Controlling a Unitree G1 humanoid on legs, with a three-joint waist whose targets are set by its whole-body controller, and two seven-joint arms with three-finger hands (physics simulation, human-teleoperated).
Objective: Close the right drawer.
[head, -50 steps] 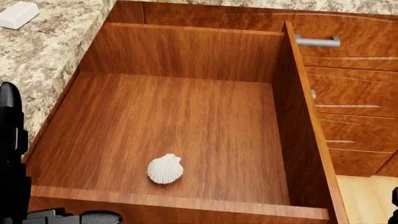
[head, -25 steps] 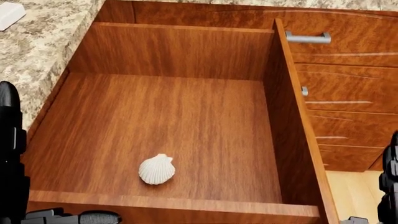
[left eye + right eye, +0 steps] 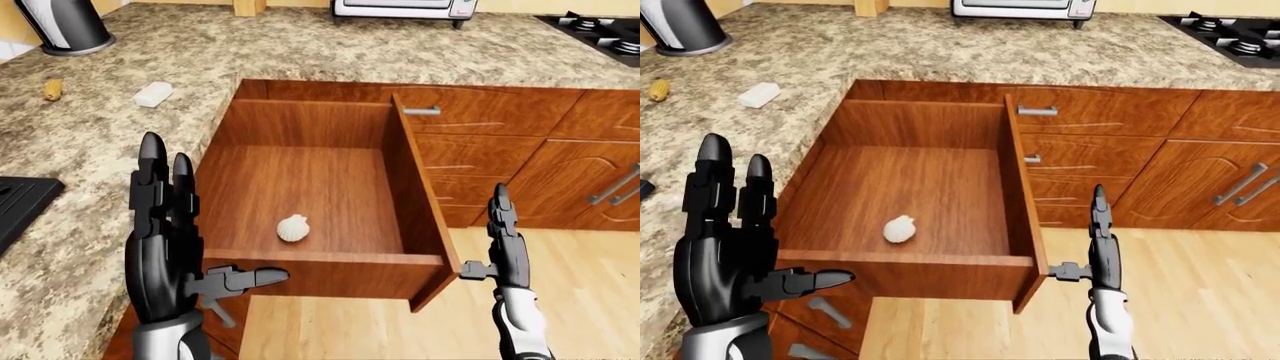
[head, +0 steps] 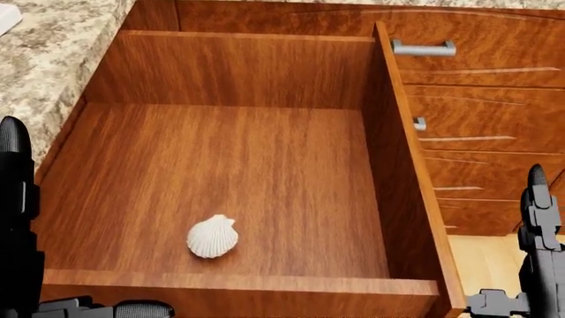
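The right drawer stands pulled far out from under the granite counter, its wooden box open to the top. A white scallop shell lies on its floor near the front panel, also seen in the head view as the shell. My left hand is open, fingers upright, just left of the drawer's front left corner. My right hand is open too, fingers pointing up, a little right of the drawer's front right corner. Neither hand touches the drawer.
Closed drawers with metal handles and cabinet doors lie right of the open drawer. On the counter are a white soap bar, a small yellow item, a kettle and a toaster oven. Wood floor lies below.
The whole head view has slid left, so the camera moved. My right hand has risen into the view's lower right edge. The shell keeps its place in the drawer.
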